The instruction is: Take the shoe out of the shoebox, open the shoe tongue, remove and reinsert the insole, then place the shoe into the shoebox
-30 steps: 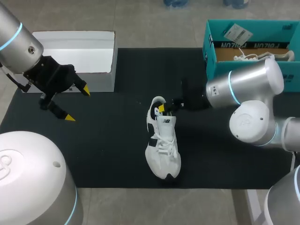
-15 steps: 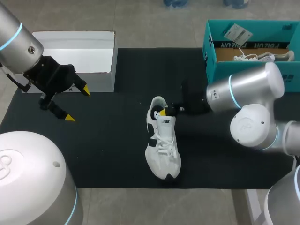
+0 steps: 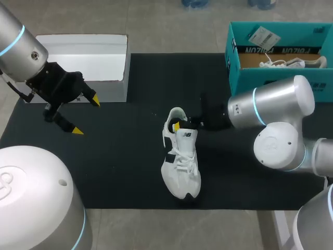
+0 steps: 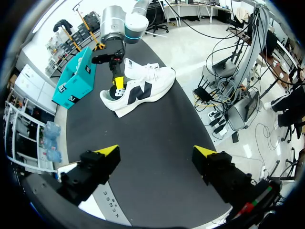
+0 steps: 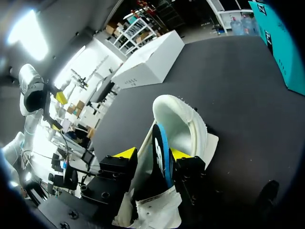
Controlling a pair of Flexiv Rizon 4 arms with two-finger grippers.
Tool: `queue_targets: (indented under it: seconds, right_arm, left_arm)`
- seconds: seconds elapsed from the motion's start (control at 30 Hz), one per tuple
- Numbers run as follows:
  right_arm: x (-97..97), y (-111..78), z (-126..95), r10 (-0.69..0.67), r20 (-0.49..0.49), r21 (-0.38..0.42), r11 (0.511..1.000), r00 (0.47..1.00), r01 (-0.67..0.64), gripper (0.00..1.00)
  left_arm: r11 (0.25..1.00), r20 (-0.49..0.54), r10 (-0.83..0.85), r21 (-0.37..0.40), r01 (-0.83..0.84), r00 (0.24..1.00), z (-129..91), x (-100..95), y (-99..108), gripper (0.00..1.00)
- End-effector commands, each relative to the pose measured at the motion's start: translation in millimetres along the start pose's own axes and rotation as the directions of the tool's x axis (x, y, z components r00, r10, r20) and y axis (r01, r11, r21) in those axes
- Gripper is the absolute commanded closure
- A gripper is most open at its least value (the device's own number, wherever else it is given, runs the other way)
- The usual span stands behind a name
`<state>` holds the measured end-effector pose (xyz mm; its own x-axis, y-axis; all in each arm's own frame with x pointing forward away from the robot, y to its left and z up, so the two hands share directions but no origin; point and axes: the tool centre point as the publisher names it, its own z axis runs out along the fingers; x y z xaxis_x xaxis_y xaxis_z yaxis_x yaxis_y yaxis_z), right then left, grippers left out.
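Holding the insole (image 5: 163, 157) on its edge, my right hand (image 3: 179, 124) sits at the heel opening of the white shoe (image 3: 180, 156), closed narrow with one yellow-tipped finger (image 5: 125, 153) on each side of the dark, blue-rimmed insole. The insole's lower part is inside the shoe and its upper part stands up out of the opening.

The shoe lies on its sole in the middle of the black worktop (image 3: 119, 156). Its long axis runs from the heel on the far side to the toe pointing back toward me. My right arm comes in from the right, across that axis, so any pull or push on the insole has to follow the shoe's length, not the arm's own line.

My left hand (image 3: 86, 115) hangs wide open and holding nothing, well apart at the left, just in front of a white box (image 3: 83, 57). The right hand is far nearer the shoe. The teal shoebox (image 3: 270, 78) stands at the far right, behind my right arm.
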<state>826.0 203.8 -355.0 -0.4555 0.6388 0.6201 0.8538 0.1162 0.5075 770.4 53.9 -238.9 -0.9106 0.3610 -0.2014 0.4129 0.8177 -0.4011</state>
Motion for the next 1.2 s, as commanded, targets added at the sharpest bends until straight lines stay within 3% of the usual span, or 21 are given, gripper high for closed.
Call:
queue_targets:
  seconds: [0.03,0.37,0.57,0.73,0.87,1.2]
  right_arm:
    - [12.1,11.0,-9,-0.021,0.034,0.006,1.0,0.999,0.021,0.0]
    - [19.2,42.7,-30,-0.084,0.115,-0.022,0.996,0.99,0.087,0.0]
    - [34.1,57.2,-47,0.053,0.296,0.031,0.997,0.954,-0.065,0.0]
    - [43.8,53.2,-43,0.108,0.49,0.15,0.967,0.865,-0.205,0.0]
    - [41.9,32.8,-45,0.259,0.541,0.115,0.92,0.8,-0.375,0.0]
    - [41.9,32.8,-45,0.259,0.541,0.115,0.92,0.8,-0.375,0.0]
  left_arm:
    - [1.0,-0.001,0.0,-0.002,0.0,1.0,-1,0.3,0,0.0]
    - [1.0,-0.001,0.0,-0.002,0.0,1.0,-1,0.3,0,0.0]
    - [1.0,-0.001,0.0,-0.002,0.0,1.0,-1,0.3,0,0.0]
    - [1.0,-0.001,0.0,-0.002,0.0,1.0,-1,0.3,0,0.0]
    - [1.0,-0.001,0.0,-0.002,0.0,1.0,-1,0.3,0,0.0]
    - [1.0,-0.001,0.0,-0.002,0.0,1.0,-1,0.3,0,0.0]
